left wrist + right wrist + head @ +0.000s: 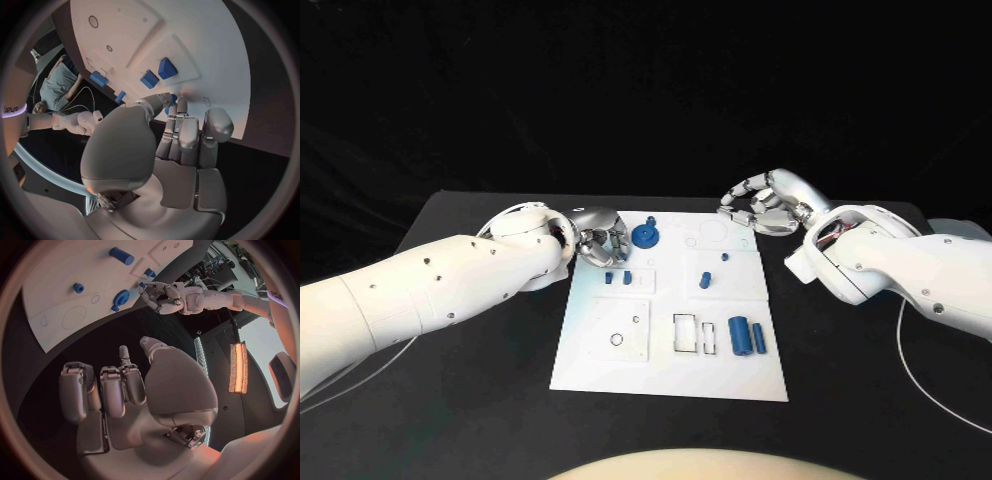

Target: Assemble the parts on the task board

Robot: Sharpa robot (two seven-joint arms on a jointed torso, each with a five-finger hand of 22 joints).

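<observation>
We are looking down at the white task board point(668, 375), a flat rectangular plate lying in the middle of the black table point(473, 400) and carrying shallow outlined recesses and small holes. Starting at the left, the left hand point(599, 245) is hovering over the board's far left corner, its fingers curling inward; in the left wrist view its fingertips point(177, 106) are just above the board surface, and we cannot tell whether anything is pinched between them. Just beside this hand a round blue knob part point(648, 236) is standing in the board. Two small blue blocks point(619, 278) are lying side by side below it. Moving right, a short blue peg point(707, 279) is sitting near the board's centre, and two blue cylinders point(747, 335) are lying parallel near the right edge. At the far right, the right hand point(764, 205) is hovering beyond the board's far right corner, fingers curled in, holding nothing.
</observation>
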